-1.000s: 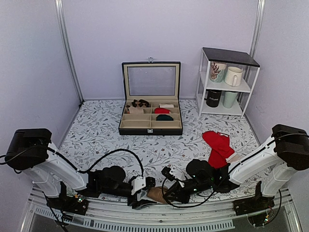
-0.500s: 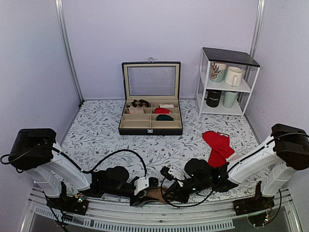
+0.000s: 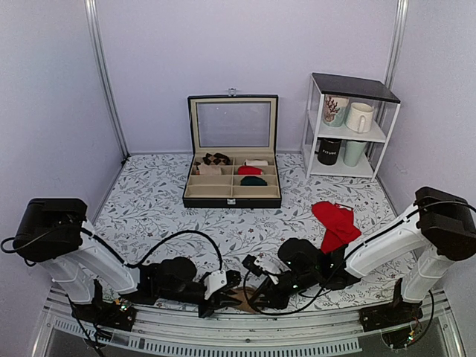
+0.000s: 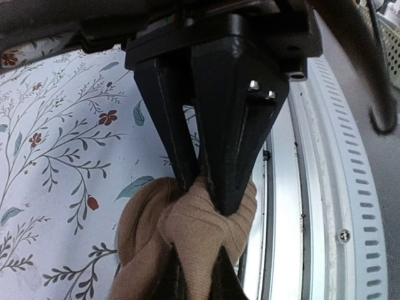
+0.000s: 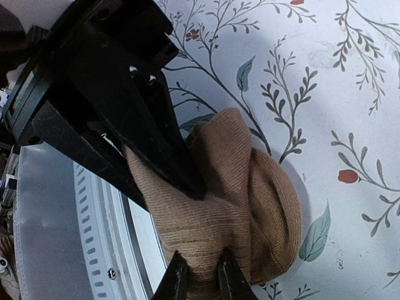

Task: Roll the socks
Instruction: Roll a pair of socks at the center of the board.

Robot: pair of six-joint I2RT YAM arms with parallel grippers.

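The left end effector point(image 4: 203, 187) had just gone from wide open to closed, pinching a fold of the tan-brown ribbed knit socks point(image 4: 187, 231). The right end effector point(image 5: 200, 275) stayed clamped on the opposite side. With both gripping, the roll could probably be tightened. The bundle lay bunched at the floral-patterned counter's point(image 4: 56, 156) near edge, its long axis seemingly running between the two end effectors.
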